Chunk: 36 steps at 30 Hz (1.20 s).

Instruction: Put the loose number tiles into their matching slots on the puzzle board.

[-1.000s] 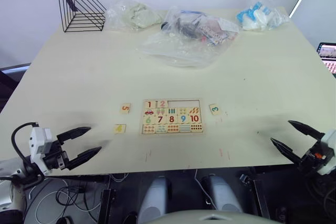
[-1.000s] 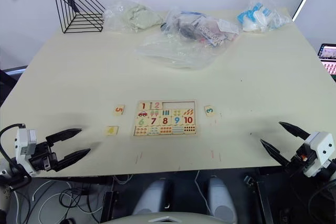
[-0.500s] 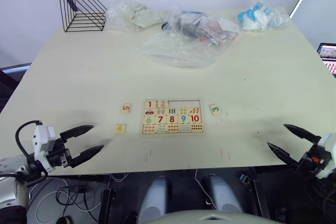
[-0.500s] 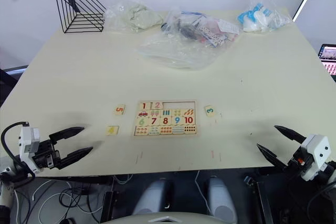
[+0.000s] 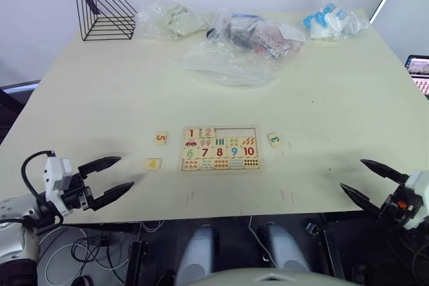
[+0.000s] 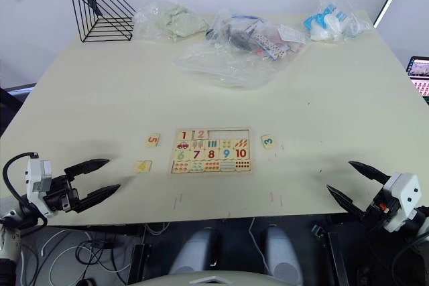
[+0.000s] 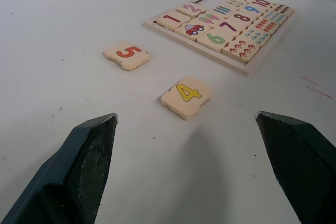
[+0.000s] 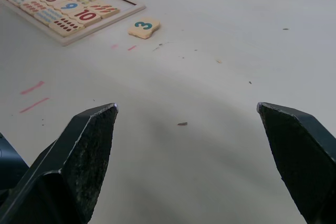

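Since a second ago both arms have shifted slightly near the front edge of the surface (image 5: 100, 98): the left gripper (image 5: 117, 176) has moved a little toward the board, and the right gripper (image 5: 362, 179) has dropped lower and back toward the front edge. The tiles and board lie where they were.

The left gripper's fingers (image 7: 86, 156) are spread wide and hold nothing; they hover low over the front left of the surface, pointing toward the 4 tile (image 7: 186, 96). The right gripper's fingers (image 8: 79, 156) are likewise wide apart and empty, at the front right edge, well apart from the 3 tile (image 8: 143, 28).

The puzzle board (image 5: 220, 148) lies flat near the middle front of the surface. In its top row the 1 tile (image 5: 191, 133) and the 2 tile (image 5: 207, 132) sit in their slots; the rest of that strip, the slots (image 5: 237, 131), is bare wood. The rows below carry numerals 6 to 10 with pictures and dots.

The 5 tile (image 5: 160, 138) lies just left of the board, the 4 tile in front of it and further left, and the 3 tile just right of the board.

At the far side stand a black wire rack (image 5: 102, 9) and several clear plastic bags (image 5: 244, 41) with contents. Nothing lies between the grippers and the loose tiles.
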Each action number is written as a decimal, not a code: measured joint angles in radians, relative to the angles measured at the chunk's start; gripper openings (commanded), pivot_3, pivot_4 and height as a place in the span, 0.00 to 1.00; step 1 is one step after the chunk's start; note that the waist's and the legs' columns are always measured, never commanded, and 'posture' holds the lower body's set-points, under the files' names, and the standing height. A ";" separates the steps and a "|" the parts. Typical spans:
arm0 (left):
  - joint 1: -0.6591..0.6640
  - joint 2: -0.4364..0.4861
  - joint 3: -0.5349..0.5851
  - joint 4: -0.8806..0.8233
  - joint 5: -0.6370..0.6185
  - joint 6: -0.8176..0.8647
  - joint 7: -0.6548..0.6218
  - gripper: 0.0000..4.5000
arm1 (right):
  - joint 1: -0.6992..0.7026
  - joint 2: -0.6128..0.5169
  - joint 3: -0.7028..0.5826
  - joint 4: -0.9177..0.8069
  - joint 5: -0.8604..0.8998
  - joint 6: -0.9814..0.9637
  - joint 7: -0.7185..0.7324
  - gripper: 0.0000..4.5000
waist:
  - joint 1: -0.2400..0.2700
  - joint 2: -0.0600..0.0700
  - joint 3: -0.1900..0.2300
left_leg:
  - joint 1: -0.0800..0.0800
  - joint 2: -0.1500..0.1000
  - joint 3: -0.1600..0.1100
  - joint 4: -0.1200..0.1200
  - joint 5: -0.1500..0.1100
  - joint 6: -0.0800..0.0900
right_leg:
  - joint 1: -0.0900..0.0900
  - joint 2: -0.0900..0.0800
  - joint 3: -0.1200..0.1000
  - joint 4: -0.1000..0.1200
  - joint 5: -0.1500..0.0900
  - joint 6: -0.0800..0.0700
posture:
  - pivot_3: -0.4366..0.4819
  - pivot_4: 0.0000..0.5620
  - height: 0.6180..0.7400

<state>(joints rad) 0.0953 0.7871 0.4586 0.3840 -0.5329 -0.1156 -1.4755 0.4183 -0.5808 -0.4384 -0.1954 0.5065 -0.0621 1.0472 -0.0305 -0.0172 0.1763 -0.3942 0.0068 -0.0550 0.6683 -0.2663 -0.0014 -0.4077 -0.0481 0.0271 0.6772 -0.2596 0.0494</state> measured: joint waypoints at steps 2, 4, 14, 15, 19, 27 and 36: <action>-0.001 0.000 0.000 0.003 0.000 0.000 -0.002 1.00 | -0.004 0.000 0.001 0.002 -0.001 -0.010 0.003 0.99 | 0.000 0.000 0.000 | 0.000 0.000 0.000 0.000 0.000 0.000 | 0.000 0.000 0.000 0.000 0.000 0.000 | 0.48 0.27 1.00; -0.006 0.000 -0.002 0.012 0.001 -0.001 -0.004 1.00 | -0.006 0.000 0.005 0.008 -0.001 -0.015 0.006 0.99 | 0.001 0.000 0.000 | 0.000 0.000 0.000 0.000 0.000 0.000 | 0.000 0.000 0.000 0.000 0.000 0.000 | 0.48 0.27 1.00; -0.013 0.000 -0.005 0.034 0.001 -0.017 -0.013 1.00 | -0.012 -0.001 0.011 0.022 -0.003 -0.029 0.019 0.99 | 0.001 0.000 0.000 | 0.000 0.000 0.000 0.000 0.000 0.000 | 0.000 0.000 0.000 0.000 0.000 0.000 | 0.48 0.27 1.00; -0.013 0.000 -0.005 0.035 0.001 -0.019 -0.014 1.00 | -0.012 -0.001 0.011 0.022 -0.003 -0.030 0.020 0.99 | 0.001 0.000 0.000 | 0.000 0.000 0.000 0.000 0.000 0.000 | 0.000 0.000 0.000 0.000 0.000 0.000 | 0.48 0.27 1.00; -0.014 0.000 -0.006 0.044 0.001 -0.024 -0.022 1.00 | -0.012 -0.001 0.015 0.022 -0.006 -0.030 0.019 0.99 | 0.002 0.000 0.000 | 0.000 0.000 0.000 0.000 0.000 0.000 | 0.000 0.000 0.000 0.000 0.000 0.000 | 0.48 0.27 1.00; -0.019 0.000 -0.026 0.051 0.002 -0.029 -0.035 1.00 | -0.012 -0.001 0.019 0.022 -0.010 -0.032 0.013 0.99 | 0.002 0.000 0.000 | 0.000 0.000 0.000 0.000 0.000 0.000 | 0.000 0.000 0.000 0.000 0.000 0.000 | 0.48 0.27 1.00; -0.037 0.000 -0.036 0.071 0.002 -0.046 -0.043 1.00 | -0.039 -0.002 0.032 0.021 -0.019 -0.030 -0.006 0.99 | 0.006 0.000 0.000 | 0.001 0.000 0.000 0.001 0.000 0.000 | 0.000 0.000 0.000 0.001 0.000 0.000 | 0.48 0.27 1.00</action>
<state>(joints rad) 0.0581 0.7873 0.4223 0.4555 -0.5312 -0.1613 -1.5181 0.3797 -0.5833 -0.4062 -0.1739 0.4877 -0.0922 1.0417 -0.0244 -0.0173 0.1758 -0.3937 0.0066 -0.0546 0.6689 -0.2663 -0.0014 -0.4075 -0.0479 0.0270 0.6780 -0.2596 0.0493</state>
